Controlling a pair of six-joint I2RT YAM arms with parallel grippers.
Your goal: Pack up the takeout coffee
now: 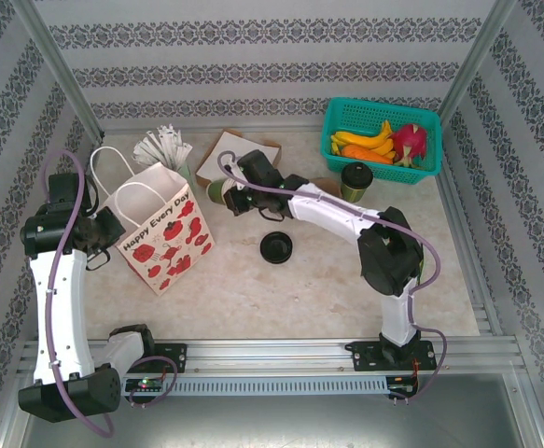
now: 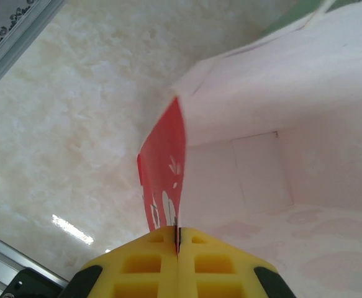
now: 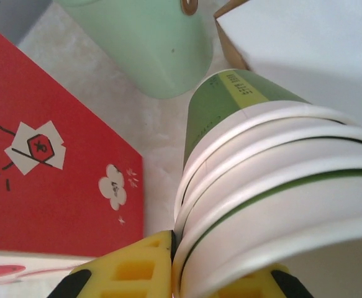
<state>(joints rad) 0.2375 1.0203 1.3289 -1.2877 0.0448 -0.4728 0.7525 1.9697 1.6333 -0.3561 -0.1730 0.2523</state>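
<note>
Overhead view: by my reading the packing has barely begun. Your right gripper (image 1: 230, 193) is at the nested paper cups (image 1: 216, 191), which lie tipped right at its fingertips. The lidded cup (image 1: 355, 180) stands well apart, back along that arm. A loose black lid (image 1: 276, 247) lies on the table (image 1: 346, 280), near but clear of the jaws. As far as you can see, no cup is in the cardboard box (image 1: 239, 149) just past the jaws, nor in the gift bag (image 1: 164, 233) beside them. Your left gripper (image 1: 111, 231) is at the bag's near edge.

Left wrist view: the left gripper (image 2: 177, 248) has its jaws pressed fully together on the rim of the gift bag (image 2: 165, 167), pulling the mouth open. The part of the bag's inside that shows is bare.

Right wrist view: the right gripper (image 3: 212, 264) has its jaws nearly together, pinching the rim wall of the nested paper cups (image 3: 230, 105), one finger outside and the other under the rims. The stack runs away from the jaws. The pale green cup (image 3: 149, 43) stands just beyond it, and the bag's red panel (image 3: 44, 186) is to one side. Left to do, I judge: separating, lidding, loading.
</note>
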